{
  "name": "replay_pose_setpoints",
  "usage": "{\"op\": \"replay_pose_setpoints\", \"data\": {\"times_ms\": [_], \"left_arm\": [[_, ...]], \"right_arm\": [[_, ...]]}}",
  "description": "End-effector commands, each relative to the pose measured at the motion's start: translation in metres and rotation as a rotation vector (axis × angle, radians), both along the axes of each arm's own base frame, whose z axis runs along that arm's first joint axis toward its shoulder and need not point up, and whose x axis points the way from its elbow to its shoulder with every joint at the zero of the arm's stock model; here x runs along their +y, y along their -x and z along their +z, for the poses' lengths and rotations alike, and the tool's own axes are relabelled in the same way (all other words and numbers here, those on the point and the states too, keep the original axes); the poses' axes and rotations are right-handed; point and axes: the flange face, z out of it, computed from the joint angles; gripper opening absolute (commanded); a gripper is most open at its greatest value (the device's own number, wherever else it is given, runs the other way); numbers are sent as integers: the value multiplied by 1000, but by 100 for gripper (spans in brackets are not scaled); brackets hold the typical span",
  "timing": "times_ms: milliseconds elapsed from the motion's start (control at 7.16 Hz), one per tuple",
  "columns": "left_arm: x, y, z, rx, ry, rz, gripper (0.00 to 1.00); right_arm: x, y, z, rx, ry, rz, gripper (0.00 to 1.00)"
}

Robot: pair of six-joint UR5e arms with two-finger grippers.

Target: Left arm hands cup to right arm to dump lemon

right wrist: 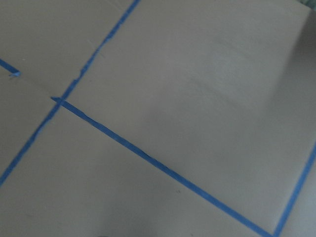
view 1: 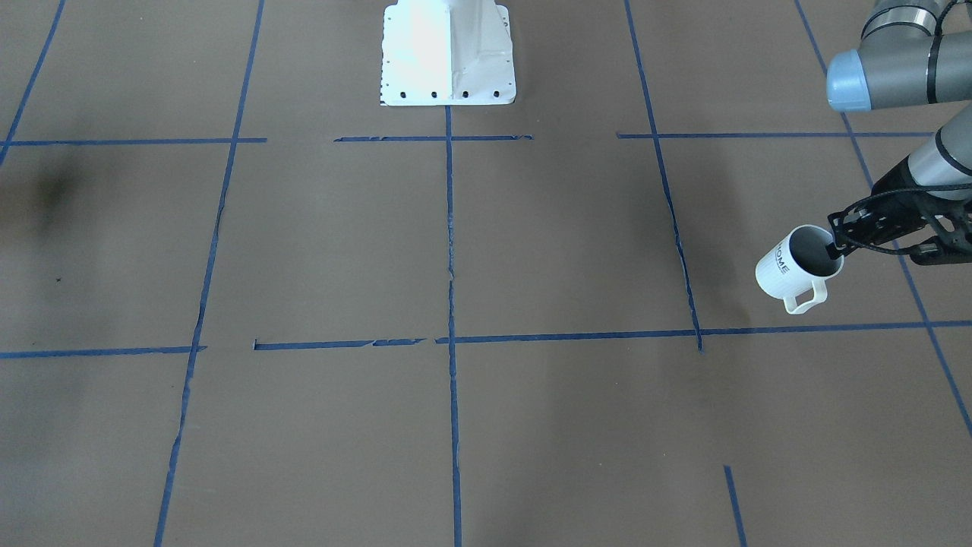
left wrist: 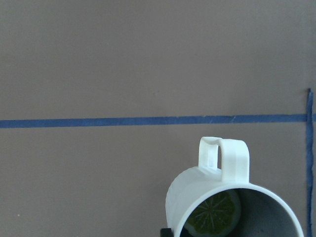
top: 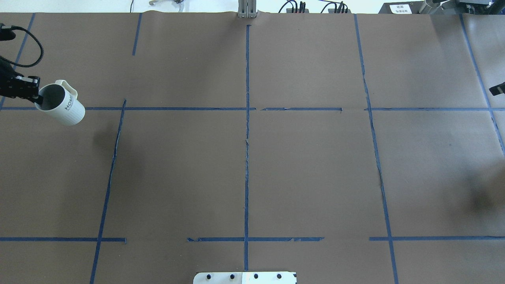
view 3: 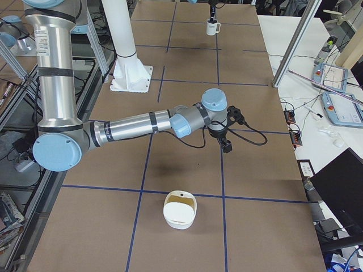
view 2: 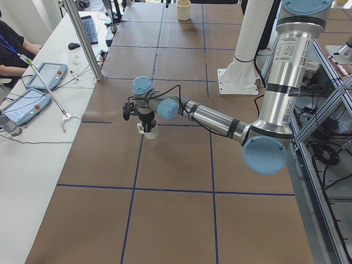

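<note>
My left gripper (view 1: 839, 247) is shut on the rim of the white "HOME" cup (view 1: 796, 275), with one finger inside the mouth. It holds the cup tilted and off the table at the far left (top: 63, 107). In the left wrist view a yellow-green lemon slice (left wrist: 216, 213) lies inside the cup (left wrist: 217, 192), handle up. My right gripper (view 3: 226, 146) hangs over the table's right part, far from the cup. Only a black bit of it shows at the overhead view's right edge (top: 497, 90). I cannot tell whether it is open or shut.
A white bowl (view 3: 180, 211) stands on the table near its right end. The white robot pedestal (view 1: 448, 53) stands at the middle of the robot's side. Blue tape lines divide the brown table. A side table (view 2: 33, 99) holds tablets, with a person at it.
</note>
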Motion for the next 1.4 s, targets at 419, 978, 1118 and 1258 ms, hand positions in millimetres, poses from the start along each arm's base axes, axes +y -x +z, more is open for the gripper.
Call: {"op": "replay_pose_setpoints", "data": {"times_ms": [419, 978, 1118, 1258], "left_arm": [[-33, -102, -141, 160, 319, -155, 3], [-18, -161, -203, 199, 433, -191, 2], [-15, -169, -217, 210, 460, -203, 2], [-11, -178, -230, 220, 489, -215, 1]], "right_arm": [[6, 147, -105, -204, -404, -181, 99], [42, 285, -253, -501, -550, 2, 100], [53, 308, -269, -521, -574, 59, 100], [69, 332, -273, -516, -591, 119, 100]]}}
